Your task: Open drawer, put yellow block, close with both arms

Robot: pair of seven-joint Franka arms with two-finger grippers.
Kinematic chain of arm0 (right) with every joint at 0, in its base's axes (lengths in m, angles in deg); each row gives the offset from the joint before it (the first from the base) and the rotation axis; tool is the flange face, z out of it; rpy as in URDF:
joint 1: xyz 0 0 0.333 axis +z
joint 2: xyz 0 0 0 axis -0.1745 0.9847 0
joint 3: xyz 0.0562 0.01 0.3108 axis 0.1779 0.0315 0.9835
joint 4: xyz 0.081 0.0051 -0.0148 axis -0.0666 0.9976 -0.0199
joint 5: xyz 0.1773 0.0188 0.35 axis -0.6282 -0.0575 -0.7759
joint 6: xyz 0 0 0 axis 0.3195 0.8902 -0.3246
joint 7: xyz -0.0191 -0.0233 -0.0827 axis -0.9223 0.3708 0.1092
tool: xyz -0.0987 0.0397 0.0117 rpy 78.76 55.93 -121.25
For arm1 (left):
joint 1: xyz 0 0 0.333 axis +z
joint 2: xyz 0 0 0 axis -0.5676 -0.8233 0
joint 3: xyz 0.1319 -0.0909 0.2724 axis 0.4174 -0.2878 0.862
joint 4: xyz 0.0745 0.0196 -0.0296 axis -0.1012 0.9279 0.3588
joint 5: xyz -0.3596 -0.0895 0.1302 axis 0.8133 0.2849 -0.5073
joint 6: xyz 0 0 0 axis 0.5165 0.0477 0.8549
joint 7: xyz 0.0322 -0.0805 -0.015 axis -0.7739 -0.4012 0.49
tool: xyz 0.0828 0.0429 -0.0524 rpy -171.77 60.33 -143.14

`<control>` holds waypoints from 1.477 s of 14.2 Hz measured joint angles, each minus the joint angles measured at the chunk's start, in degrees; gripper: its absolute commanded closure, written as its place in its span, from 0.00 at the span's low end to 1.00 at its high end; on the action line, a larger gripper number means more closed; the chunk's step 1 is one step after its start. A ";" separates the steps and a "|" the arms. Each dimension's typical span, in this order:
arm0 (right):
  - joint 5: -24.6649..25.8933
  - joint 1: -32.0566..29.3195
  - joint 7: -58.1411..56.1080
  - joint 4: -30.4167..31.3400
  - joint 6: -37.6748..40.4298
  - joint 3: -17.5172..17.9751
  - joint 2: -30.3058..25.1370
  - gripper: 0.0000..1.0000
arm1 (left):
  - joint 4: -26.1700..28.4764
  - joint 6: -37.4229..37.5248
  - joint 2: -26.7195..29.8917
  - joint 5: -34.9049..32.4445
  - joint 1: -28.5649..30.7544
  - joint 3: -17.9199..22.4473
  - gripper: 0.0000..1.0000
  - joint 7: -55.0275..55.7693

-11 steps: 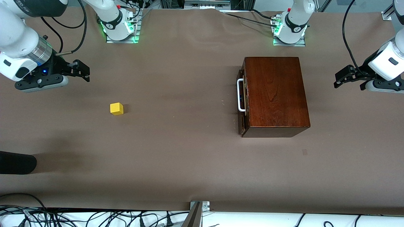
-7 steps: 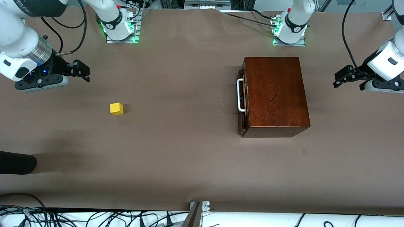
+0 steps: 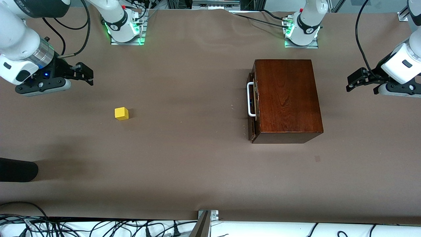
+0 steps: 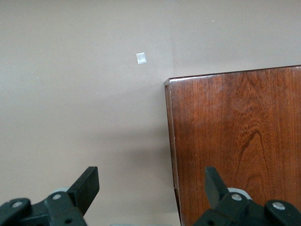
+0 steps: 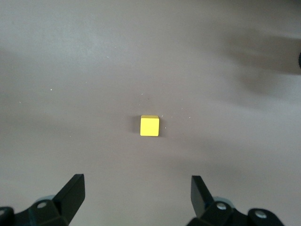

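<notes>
The dark reddish-brown wooden box [image 3: 286,98] stands toward the left arm's end of the table. Its drawer [image 3: 252,102] is shut, with a white loop handle [image 3: 250,99] facing the table's middle. The yellow block [image 3: 121,113] lies on the table toward the right arm's end; it also shows in the right wrist view [image 5: 149,125]. My left gripper [image 3: 353,80] is open and empty, up in the air beside the box; a corner of the box shows in its wrist view [image 4: 235,141]. My right gripper [image 3: 86,73] is open and empty above the table, apart from the block.
A brown cloth [image 3: 197,164] covers the table. A dark object [image 3: 16,169] pokes in at the table's edge toward the right arm's end. A small pale mark [image 3: 317,158] lies on the cloth nearer the front camera than the box. Cables run along the near edge.
My left gripper has shifted slightly toward the box. The right arm, the block and the box have not moved.
</notes>
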 measured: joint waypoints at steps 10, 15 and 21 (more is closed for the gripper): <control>0.00 0.00 0.00 0.00 0.00 -0.15 0.00 0.00 | 0.00 0.00 0.00 -0.01 0.00 0.00 0.00 0.00; 0.00 0.00 0.00 0.00 0.00 -0.15 0.00 0.00 | 0.00 0.01 0.00 -0.02 0.00 -0.03 0.00 0.00; 0.00 -0.01 0.00 0.00 0.00 -0.18 0.00 0.00 | 0.21 2.80 -0.07 -0.03 -0.10 -3.85 0.00 0.00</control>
